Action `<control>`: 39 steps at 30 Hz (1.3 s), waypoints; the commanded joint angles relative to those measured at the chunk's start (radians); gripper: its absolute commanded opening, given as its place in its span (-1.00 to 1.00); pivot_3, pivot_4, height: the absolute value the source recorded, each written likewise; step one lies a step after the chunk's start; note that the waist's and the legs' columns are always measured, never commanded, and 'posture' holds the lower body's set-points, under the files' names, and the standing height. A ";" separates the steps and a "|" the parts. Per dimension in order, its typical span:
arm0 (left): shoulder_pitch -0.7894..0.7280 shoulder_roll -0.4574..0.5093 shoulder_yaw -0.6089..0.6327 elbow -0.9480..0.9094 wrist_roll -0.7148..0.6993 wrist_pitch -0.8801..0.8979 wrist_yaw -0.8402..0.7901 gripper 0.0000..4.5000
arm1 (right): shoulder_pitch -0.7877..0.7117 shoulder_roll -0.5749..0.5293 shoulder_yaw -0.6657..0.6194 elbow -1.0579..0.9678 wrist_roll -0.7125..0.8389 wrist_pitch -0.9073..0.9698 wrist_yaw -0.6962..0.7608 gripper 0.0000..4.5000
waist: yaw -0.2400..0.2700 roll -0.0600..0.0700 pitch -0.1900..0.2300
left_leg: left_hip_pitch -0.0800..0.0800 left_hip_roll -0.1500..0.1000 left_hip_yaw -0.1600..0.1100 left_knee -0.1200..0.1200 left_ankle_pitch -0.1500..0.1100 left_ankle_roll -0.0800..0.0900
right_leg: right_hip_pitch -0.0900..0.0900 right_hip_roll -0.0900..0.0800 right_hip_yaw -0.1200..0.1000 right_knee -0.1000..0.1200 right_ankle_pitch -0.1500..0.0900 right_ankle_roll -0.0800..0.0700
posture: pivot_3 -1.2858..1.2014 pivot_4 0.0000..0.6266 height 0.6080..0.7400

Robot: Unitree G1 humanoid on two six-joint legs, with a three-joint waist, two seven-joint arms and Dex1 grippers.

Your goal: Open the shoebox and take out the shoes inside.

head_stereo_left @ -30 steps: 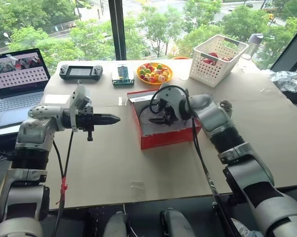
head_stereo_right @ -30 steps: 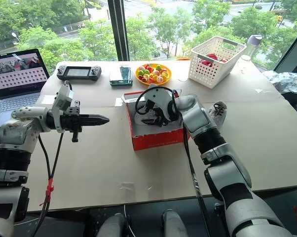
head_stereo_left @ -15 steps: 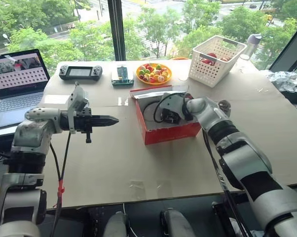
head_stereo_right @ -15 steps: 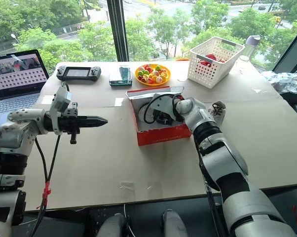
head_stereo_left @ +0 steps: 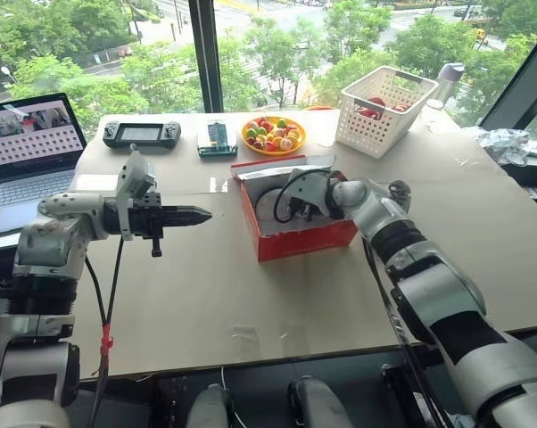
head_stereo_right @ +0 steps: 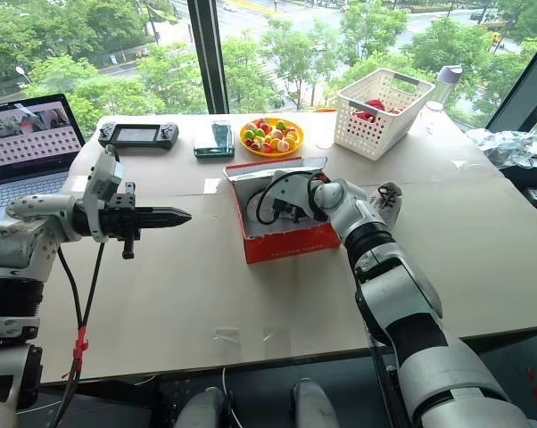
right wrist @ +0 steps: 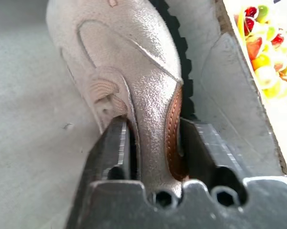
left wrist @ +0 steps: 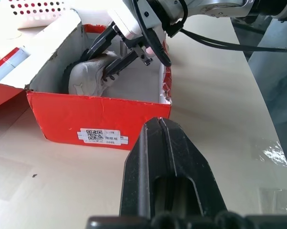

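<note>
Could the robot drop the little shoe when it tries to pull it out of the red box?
Maybe. The right gripper is shut on just the heel end of the shoe, so the shoe could slip or swing loose when lifted. The shoe lies close to the shoebox wall, so it might snag there and drag the box along. The left gripper hovers apart from the box, not steadying it.

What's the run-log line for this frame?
shoebox: open | right pincer: shut on shoe inside box | second shoe: on table beside box | left pincer: shut, empty
</note>
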 commanded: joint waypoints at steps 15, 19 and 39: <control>0.012 0.005 0.022 -0.030 -0.013 -0.018 0.008 -1.00 | 0.082 -0.121 -0.156 -0.496 0.118 0.180 0.133 -0.63 | 0.006 0.000 0.000 | -0.008 -0.001 0.000 0.000 0.000 0.000 | -0.006 -0.001 0.000 -0.001 0.000 0.000 | 0.03 -0.52 0.97; 0.010 0.002 0.018 -0.025 -0.011 -0.021 0.006 -1.00 | 0.093 -0.125 -0.219 -0.568 0.175 0.263 0.131 -0.63 | 0.005 0.000 0.000 | -0.008 -0.001 0.000 0.000 0.000 0.000 | -0.005 -0.001 0.000 -0.002 0.000 0.000 | 0.03 -0.52 0.97; 0.005 -0.027 -0.012 -0.005 0.000 -0.041 -0.015 -1.00 | -0.132 -0.528 -0.983 0.056 0.614 0.847 -0.500 -0.63 | 0.019 0.002 0.002 | -0.008 -0.006 0.002 -0.012 0.000 0.001 | -0.003 -0.005 0.002 -0.020 0.004 0.004 | 0.03 -0.52 0.97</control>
